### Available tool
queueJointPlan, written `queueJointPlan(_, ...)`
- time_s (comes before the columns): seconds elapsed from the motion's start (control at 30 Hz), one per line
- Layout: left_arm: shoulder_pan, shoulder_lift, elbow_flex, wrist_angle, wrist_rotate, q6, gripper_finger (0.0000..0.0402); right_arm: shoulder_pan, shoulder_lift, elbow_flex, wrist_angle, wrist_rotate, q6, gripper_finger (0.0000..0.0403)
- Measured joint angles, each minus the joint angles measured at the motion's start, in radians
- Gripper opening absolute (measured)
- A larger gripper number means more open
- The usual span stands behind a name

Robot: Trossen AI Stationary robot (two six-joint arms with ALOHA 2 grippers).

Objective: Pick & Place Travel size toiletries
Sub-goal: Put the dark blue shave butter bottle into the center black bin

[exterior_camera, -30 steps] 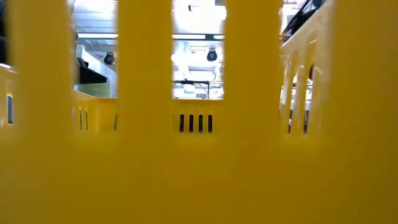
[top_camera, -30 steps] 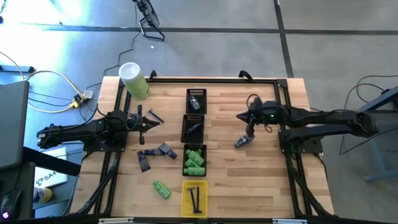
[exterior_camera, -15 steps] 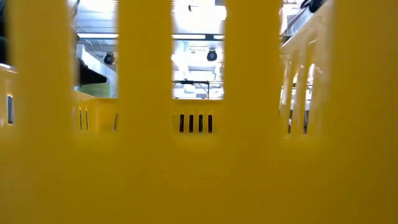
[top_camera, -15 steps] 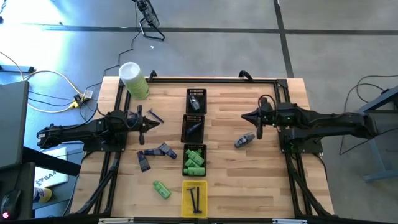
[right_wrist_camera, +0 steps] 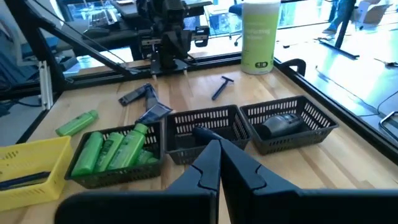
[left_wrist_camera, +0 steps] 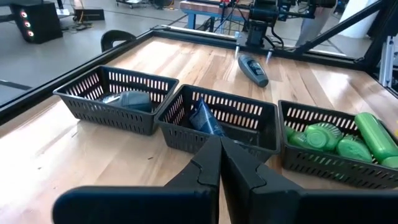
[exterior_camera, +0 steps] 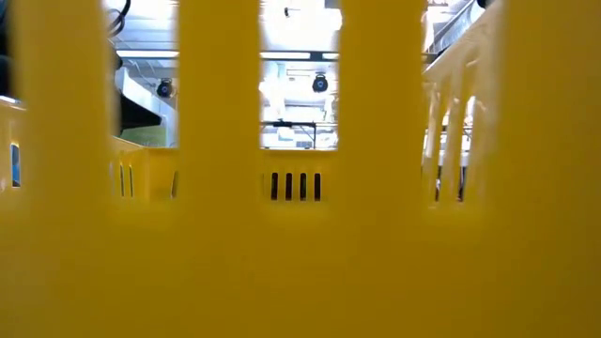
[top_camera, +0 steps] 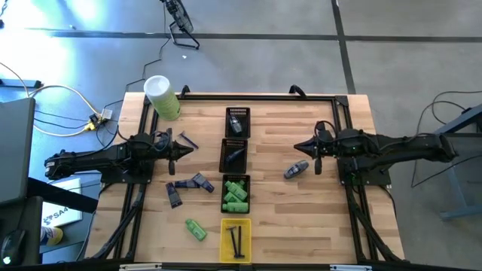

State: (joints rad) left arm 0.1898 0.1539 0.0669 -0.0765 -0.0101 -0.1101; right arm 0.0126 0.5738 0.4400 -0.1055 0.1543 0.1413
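The right gripper (top_camera: 298, 146) hovers closed and empty (the left gripper (top_camera: 189, 147) likewise) just beside a grey-blue oval piece (top_camera: 296, 169).

Two dark jointed arms, tapered black fingers (left_wrist_camera: 211, 168)

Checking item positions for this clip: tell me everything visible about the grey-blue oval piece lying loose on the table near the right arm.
The grey-blue oval piece is a small, elongated, rounded item, dark grey-blue, with a smooth plastic look. It lies flat and slanted on the bare wood of the table, right of the row of baskets. Nothing touches it. The shut right gripper hangs nearby, apart from it. The left wrist view shows a darker patch on its upper face.
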Motion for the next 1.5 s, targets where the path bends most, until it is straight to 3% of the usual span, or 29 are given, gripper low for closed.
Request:
queueJointPlan(0.27,0.000,0.000,0.000,0.000,0.000,0.000,0.0006,-0.008,-0.044,0.000,-0.121,0.040,-0.015,0.0002)
queueJointPlan(0.63,0.000,0.000,0.000,0.000,0.000,-0.008,0.0006,-0.045,-0.255,-0.007,-0.277,-0.004,-0.005,0.0002)
queueJointPlan(1.0,0.000,0.000,-0.001,0.005,0.000,-0.158,0.0006,-0.045,-0.370,-0.288,0.025,-0.049,-0.021,0.0002)
queueJointPlan(1.17,0.000,0.000,-0.002,0.067,0.001,-0.314,0.0006,-0.046,-0.401,-0.306,0.082,-0.027,-0.069,0.0002)
queueJointPlan(1.5,0.000,0.038,-0.002,0.161,0.000,-0.304,0.0005,-0.046,-0.410,-0.306,0.148,-0.023,-0.155,0.0002)
